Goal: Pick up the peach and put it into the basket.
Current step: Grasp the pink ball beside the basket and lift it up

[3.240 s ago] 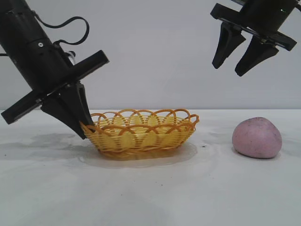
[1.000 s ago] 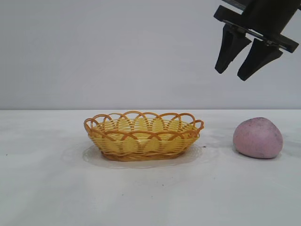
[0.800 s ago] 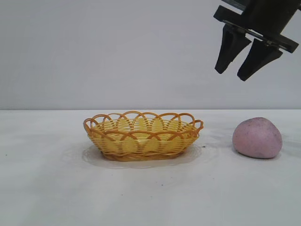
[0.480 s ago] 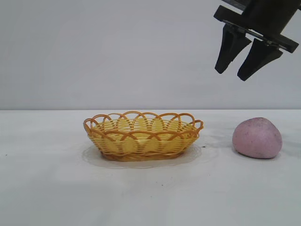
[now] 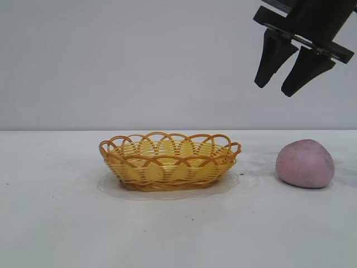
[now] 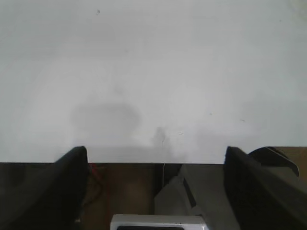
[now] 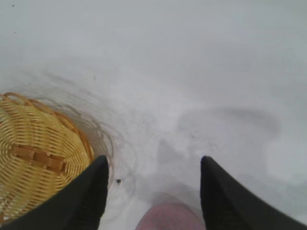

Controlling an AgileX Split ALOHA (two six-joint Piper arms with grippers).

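Note:
The dull pink peach (image 5: 305,163) lies on the white table, to the right of the basket and apart from it. The yellow wicker basket (image 5: 170,165) stands empty at the table's middle. My right gripper (image 5: 274,88) hangs open and empty high above the gap between basket and peach. In the right wrist view its fingers (image 7: 153,162) frame bare table, with the peach (image 7: 170,218) low between them and the basket (image 7: 43,139) off to one side. My left gripper (image 6: 156,153) is out of the exterior view. Its own wrist view shows it open and empty over the table's edge.
The white table (image 5: 67,223) spreads wide on both sides of the basket, with a plain grey wall behind. In the left wrist view the table (image 6: 153,72) ends at an edge, and past it lie brown floor and a grey box (image 6: 192,191).
The left arm, which earlier stood against the basket's left end, has left the exterior view. The basket sits slightly farther right. Over the last second nothing moves in that view.

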